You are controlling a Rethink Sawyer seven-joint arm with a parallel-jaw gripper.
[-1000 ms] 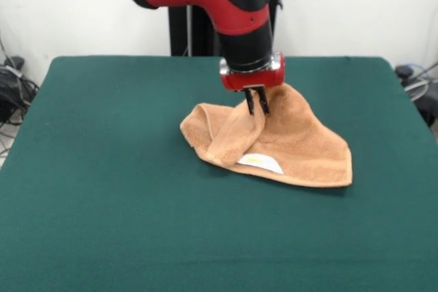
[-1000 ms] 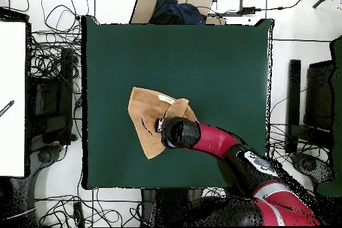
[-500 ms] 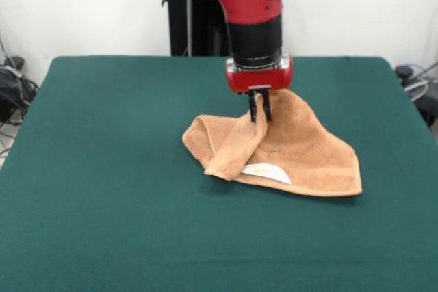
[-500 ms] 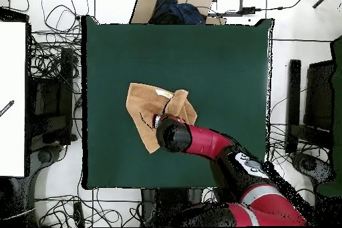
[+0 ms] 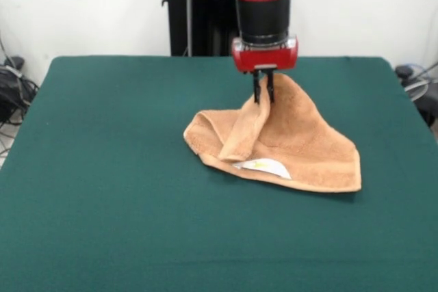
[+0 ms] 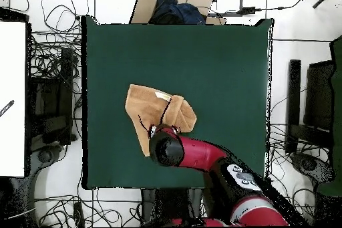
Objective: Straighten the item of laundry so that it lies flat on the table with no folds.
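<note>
The item of laundry, an orange-tan towel (image 5: 301,148) (image 6: 143,108), lies crumpled near the middle of the green table (image 5: 102,203) (image 6: 220,65). One part is pulled up into a peak, and a folded flap hangs down from it over the rest. A white label (image 5: 263,167) shows at the towel's front edge. My gripper (image 5: 263,95) hangs straight down and is shut on the towel's raised peak. In the overhead view the arm's wrist (image 6: 167,150) covers the gripper and the towel's near corner.
Bare green cloth surrounds the towel on every side. Cables (image 6: 50,58), a cardboard box (image 6: 167,1) and a white panel (image 6: 12,98) lie beyond the table's edges. Black posts (image 5: 198,18) stand behind the table.
My gripper has risen, slightly rightward in the front view, lifting the towel's pinched part higher. The rest of the towel still lies on the table.
</note>
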